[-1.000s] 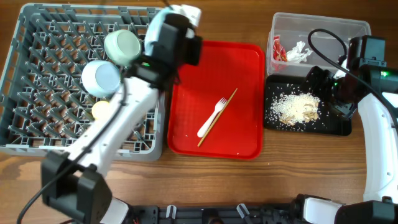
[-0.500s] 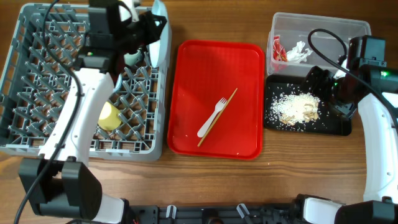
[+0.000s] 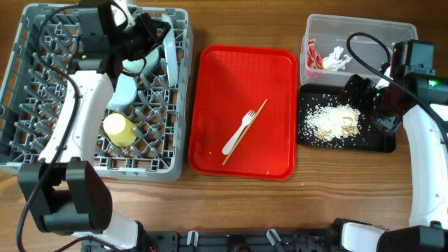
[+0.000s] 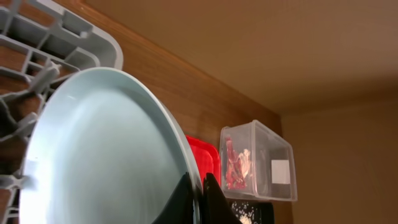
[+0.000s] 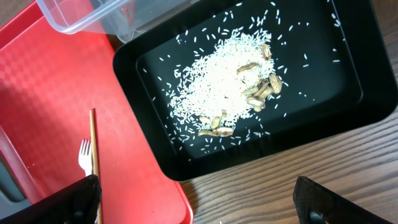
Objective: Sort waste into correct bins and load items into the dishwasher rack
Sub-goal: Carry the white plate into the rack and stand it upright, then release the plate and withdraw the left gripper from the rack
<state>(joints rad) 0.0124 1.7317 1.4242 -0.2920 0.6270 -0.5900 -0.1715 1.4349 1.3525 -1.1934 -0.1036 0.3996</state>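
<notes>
A flat red serving tray (image 3: 224, 84) lies near the middle of a wooden table (image 3: 336, 199), its long sides running from the near edge towards the far one; it has rounded corners and a low raised rim, and the right wrist view shows a fine diamond texture on its floor (image 5: 43, 106). The table is a mid-brown with grain running left to right. In the left wrist view a plain tan wall (image 4: 249, 43) rises behind the table's far edge.
</notes>
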